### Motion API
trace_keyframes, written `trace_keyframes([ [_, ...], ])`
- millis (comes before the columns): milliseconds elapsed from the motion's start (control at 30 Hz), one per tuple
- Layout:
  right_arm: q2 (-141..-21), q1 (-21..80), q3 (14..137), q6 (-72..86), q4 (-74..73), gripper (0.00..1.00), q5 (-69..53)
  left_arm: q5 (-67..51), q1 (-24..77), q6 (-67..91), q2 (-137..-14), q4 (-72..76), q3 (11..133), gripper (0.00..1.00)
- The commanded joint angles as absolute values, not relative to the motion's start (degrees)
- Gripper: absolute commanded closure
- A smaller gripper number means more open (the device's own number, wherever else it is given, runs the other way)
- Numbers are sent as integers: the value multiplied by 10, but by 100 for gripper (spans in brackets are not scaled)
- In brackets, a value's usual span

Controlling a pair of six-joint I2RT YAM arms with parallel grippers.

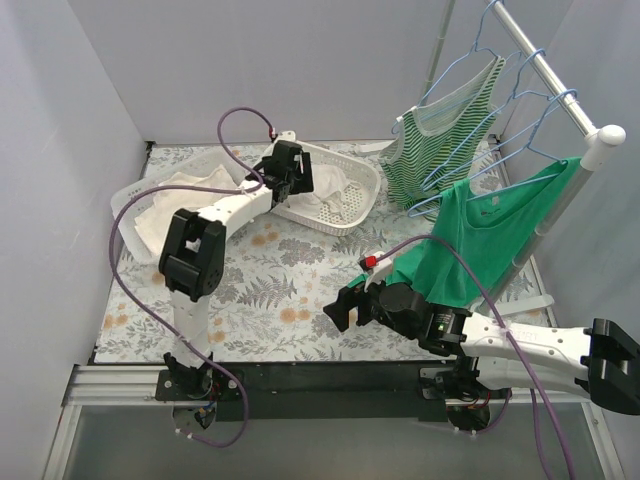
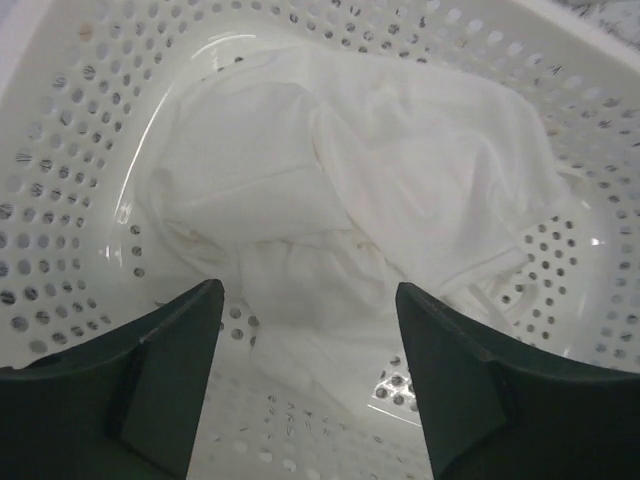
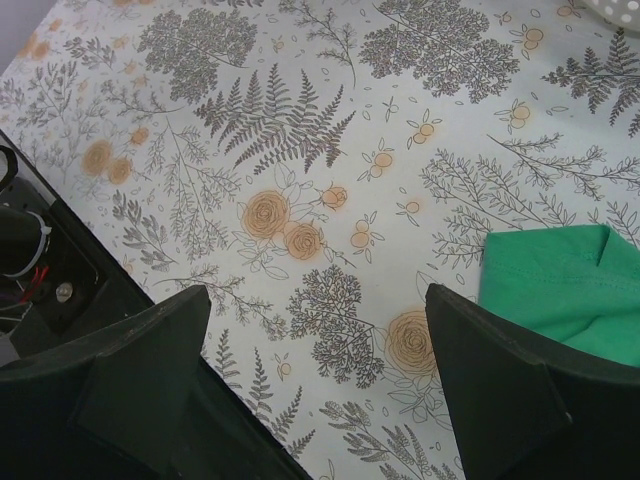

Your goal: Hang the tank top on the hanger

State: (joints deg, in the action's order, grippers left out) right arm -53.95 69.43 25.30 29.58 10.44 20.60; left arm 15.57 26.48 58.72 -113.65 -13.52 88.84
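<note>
Tank top point(image 2: 340, 190): we see it crumpled inside the white basket point(image 2: 80, 150), not yet lifted.
Left claw point(image 2: 308, 295): fingers apart, low over the cloth, clamped on nothing.
Hanger point(image 1: 478, 140): light-blue wire on the rail point(image 1: 540, 60), seemingly bare, well apart from the basket.
Right claw point(image 3: 315, 295): fingers apart above the bench point(image 3: 300, 150), empty.
Progress: we judge it barely begun; grasping, carrying and threading all remain.
Writing: none we can read.
</note>
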Motion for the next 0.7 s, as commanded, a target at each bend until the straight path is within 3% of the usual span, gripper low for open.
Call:
trace_keyframes([
  [0,-528,693,247,315,113,3,205,151,271,548,-1199,-139,946,35],
  [133,-530,693,243,319,113,3,207,153,271,539,-1251,-120,969,38],
  [233,-531,693,244,319,113,4,208,146,271,534,-1266,-112,977,52],
  [267,-530,693,244,319,112,4,210,146,271,534,-1263,-107,977,58],
  [300,-530,693,245,318,111,4,214,147,271,532,-1261,-105,980,77],
  [367,-530,693,247,316,110,3,219,152,271,524,-1245,-104,988,96],
  [400,-529,693,249,315,109,3,221,155,271,522,-1235,-104,994,100],
  [667,-533,693,265,305,98,4,246,135,271,522,-1077,-113,1011,100],
])
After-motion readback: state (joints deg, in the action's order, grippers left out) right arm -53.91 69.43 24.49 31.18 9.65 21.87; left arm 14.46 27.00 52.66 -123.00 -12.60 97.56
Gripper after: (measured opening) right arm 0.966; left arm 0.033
